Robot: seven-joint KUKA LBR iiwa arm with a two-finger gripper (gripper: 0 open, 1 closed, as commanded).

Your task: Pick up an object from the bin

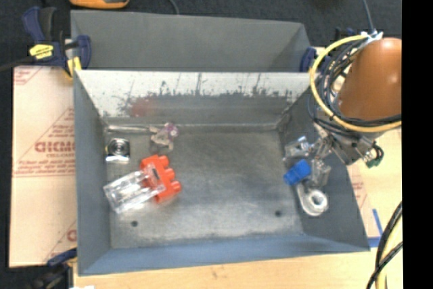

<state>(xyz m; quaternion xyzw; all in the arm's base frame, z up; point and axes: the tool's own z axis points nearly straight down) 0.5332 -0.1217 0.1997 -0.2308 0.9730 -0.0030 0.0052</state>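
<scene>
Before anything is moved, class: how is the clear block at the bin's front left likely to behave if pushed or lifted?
The clear block looks like moulded plastic, so probably stiff and light. It lies flat, so it should slide, not roll. It touches the orange piece, which a push would likely shift too.

Bin (230, 176) scuffed matt metal; orange block (164, 181) glossy plastic.

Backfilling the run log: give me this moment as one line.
gripper low at right side of bin | nearest: blue piece, silver ring | left: red piece, clear piece, metal nut | grasp: unclear
</scene>
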